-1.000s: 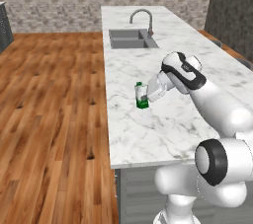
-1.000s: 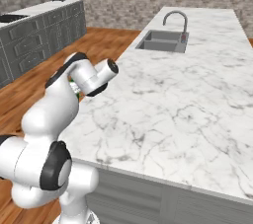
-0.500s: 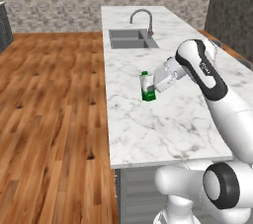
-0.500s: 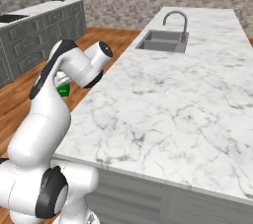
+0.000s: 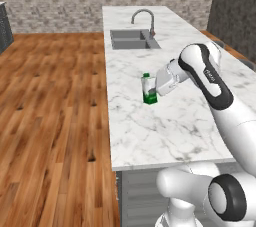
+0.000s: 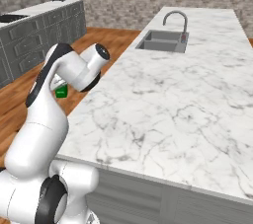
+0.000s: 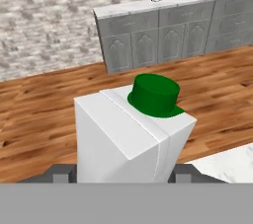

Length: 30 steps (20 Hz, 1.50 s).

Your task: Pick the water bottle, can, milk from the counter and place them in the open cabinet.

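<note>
Milk point(image 5: 148, 89) sits mid-frame in left base view, apparently lifted a bit above the counter point(image 5: 165, 131), w/ gripper point(image 5: 156, 87) clamped on it from the right. Hand view: carton point(image 7: 133, 134) is close up between the fingers point(image 7: 58, 174), green cap up top. Likely light, stiff but squashable; flat sides grip best, mid-body, below the cap. Smooth skin may slip if tilted.

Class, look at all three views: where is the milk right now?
The milk is at the gripper, above the counter near its left edge, nearer than the sink; the hand view shows its green cap close up.
</note>
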{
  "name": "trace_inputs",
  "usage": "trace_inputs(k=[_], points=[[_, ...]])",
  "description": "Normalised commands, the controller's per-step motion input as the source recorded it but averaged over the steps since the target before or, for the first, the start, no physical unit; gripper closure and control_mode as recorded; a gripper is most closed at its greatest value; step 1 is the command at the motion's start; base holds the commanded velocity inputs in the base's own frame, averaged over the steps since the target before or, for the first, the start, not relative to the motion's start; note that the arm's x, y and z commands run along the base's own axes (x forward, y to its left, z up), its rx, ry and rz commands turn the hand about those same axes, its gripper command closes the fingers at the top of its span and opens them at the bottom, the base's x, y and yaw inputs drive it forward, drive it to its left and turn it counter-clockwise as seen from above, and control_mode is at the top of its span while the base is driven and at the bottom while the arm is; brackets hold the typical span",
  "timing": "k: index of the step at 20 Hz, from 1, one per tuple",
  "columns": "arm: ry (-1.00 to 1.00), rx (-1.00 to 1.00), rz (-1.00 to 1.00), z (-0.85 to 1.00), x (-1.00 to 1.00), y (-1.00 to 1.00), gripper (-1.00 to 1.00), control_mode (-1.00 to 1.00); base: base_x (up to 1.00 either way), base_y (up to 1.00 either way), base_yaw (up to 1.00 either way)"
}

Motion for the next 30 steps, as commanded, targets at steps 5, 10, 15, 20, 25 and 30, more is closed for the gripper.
trace_inputs(k=[5, 10, 15, 20, 25, 30], points=[[0.0, 0.0, 0.0, 0.0, 0.0, 0.0, 1.0, 1.0, 0.0, 0.0, 0.0], [0.0, 0.0, 0.0, 0.0, 0.0, 0.0, 1.0, 1.0, -0.04, 0.01, 0.3], [0.0, 0.0, 0.0, 0.0, 0.0, 0.0, 1.0, 1.0, 0.0, 0.03, 0.56], [0.0, 0.0, 0.0, 0.0, 0.0, 0.0, 1.0, 1.0, -0.06, 0.0, 0.95], [0.0, 0.0, 0.0, 0.0, 0.0, 0.0, 1.0, 1.0, -0.02, 0.0, 1.0], [0.0, 0.0, 0.0, 0.0, 0.0, 0.0, 1.0, 1.0, -0.35, -0.09, 0.96]])
